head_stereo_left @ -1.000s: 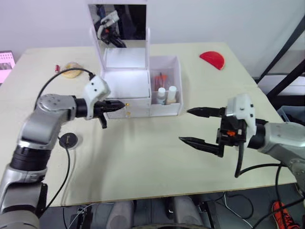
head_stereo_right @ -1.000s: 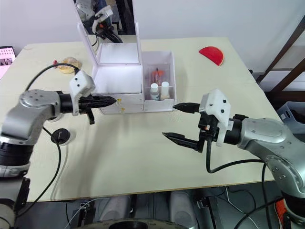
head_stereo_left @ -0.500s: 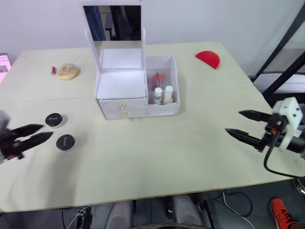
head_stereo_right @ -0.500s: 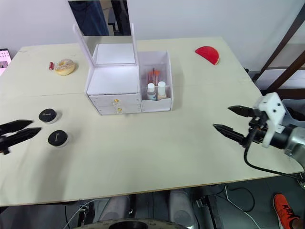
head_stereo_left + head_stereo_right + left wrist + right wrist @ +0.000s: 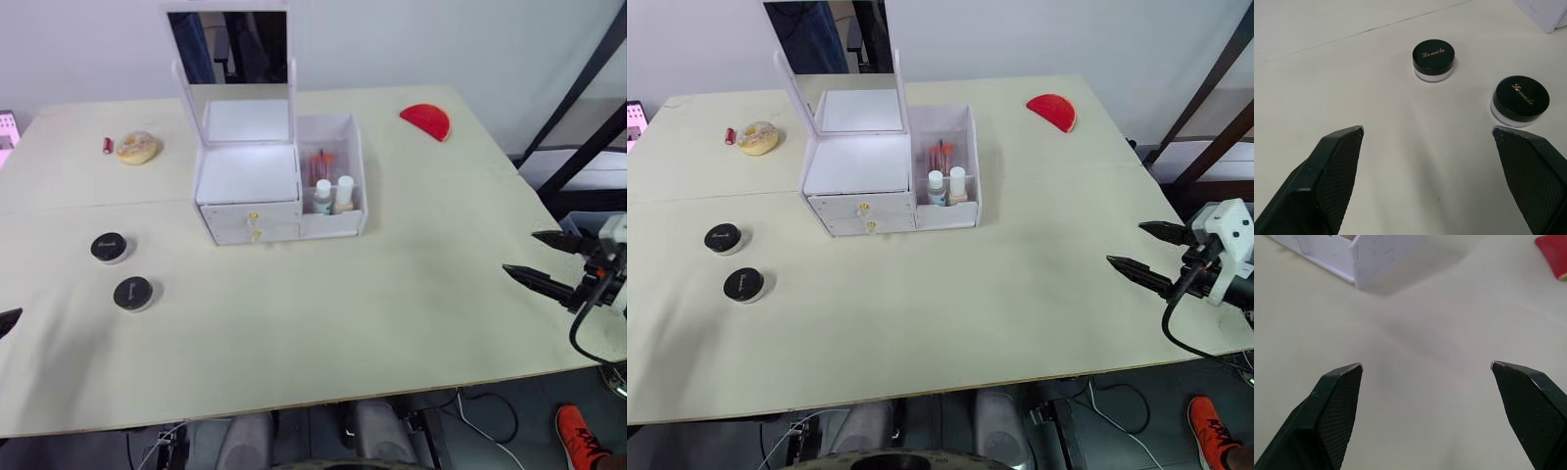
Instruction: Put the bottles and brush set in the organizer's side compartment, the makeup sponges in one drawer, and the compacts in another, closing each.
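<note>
Both jaws gape over bare desk [image 5: 323, 323]; two compacts [image 5: 1433, 59] lie just beyond the left gripper [image 5: 1427, 142].

The cream worktop [image 5: 313, 323] lies bare in front of the white plastic organizer with its upright mirror lid [image 5: 279, 186], giving open passage to its drawer fronts. On the left, two round black-lidded compacts [image 5: 109, 247] [image 5: 132, 293] sit apart. A red toy watermelon slice lies far right, a beige toy doughnut [image 5: 136, 148] far left.
</note>
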Controlling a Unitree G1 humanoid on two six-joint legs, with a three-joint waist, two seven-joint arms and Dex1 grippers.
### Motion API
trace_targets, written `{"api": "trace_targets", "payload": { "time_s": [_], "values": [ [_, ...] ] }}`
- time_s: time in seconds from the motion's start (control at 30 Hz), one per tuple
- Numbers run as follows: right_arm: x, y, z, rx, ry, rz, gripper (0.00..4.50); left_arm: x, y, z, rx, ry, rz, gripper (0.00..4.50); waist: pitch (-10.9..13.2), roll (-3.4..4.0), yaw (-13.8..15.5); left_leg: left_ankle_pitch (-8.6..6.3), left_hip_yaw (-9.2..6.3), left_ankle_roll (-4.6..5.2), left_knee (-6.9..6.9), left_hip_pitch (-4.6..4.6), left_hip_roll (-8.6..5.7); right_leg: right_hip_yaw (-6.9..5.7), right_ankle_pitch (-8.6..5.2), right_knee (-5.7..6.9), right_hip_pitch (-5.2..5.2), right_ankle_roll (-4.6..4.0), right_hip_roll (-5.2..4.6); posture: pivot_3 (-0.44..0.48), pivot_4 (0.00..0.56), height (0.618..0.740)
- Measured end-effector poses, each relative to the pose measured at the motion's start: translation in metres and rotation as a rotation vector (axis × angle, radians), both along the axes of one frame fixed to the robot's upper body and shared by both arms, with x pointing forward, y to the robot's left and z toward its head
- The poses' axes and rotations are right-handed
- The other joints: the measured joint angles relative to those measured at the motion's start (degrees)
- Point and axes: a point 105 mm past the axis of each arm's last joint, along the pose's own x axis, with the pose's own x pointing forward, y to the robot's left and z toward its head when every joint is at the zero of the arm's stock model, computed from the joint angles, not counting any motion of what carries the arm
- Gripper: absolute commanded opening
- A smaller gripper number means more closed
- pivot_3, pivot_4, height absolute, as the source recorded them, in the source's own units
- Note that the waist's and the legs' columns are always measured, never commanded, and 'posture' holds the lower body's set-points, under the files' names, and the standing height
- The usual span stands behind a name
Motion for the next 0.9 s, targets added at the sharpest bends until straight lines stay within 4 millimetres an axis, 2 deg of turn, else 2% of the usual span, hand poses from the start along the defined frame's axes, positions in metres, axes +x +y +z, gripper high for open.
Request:
{"api": "trace_targets", "payload": {
  "time_s": [0.3,0.43,0.57,0.8,0.9],
  "values": [
    [0.0,0.004,-0.005,-0.02,0.021,0.021,4.5,0.002,0.002,0.004,0.03,-0.014,0.002,4.42,0.0,0.0,-0.01,0.0,0.03,0.0,-0.02,0.01,0.01,0.0,0.0,0.0,-0.01,0.0,0.0,0.0,0.15,0.739],
    [0.004,0.02,-0.001,-0.033,0.02,0.081,4.5,0.014,-0.014,0.009,0.05,-0.029,-0.063,4.42,0.0,0.01,-0.01,0.0,0.04,0.0,0.01,0.02,0.06,0.0,0.01,0.0,-0.01,-0.02,0.03,0.0,0.15,0.739],
    [0.009,0.052,0.011,-0.054,-0.012,0.197,4.5,0.031,-0.052,0.015,0.058,-0.037,-0.205,4.42,0.0,0.01,0.01,0.0,0.06,0.0,0.03,0.01,0.17,0.0,0.04,0.0,-0.01,-0.06,0.12,0.0,0.15,0.739],
    [0.011,0.112,0.024,-0.05,-0.061,0.399,4.5,0.055,-0.153,-0.01,-0.037,-0.005,-0.493,4.42,-0.01,0.05,0.15,0.0,0.04,0.0,-0.01,-0.03,0.18,0.02,0.2,0.04,-0.02,-0.29,0.22,0.0,0.15,0.739],
    [0.012,0.135,0.029,-0.041,-0.097,0.458,4.5,0.07,-0.191,-0.018,-0.079,-0.057,-0.518,4.42,-0.03,0.03,0.15,0.01,0.03,0.01,0.06,0.0,0.17,0.03,0.24,0.07,0.02,-0.31,0.24,0.0,0.15,0.739]
  ]
}}
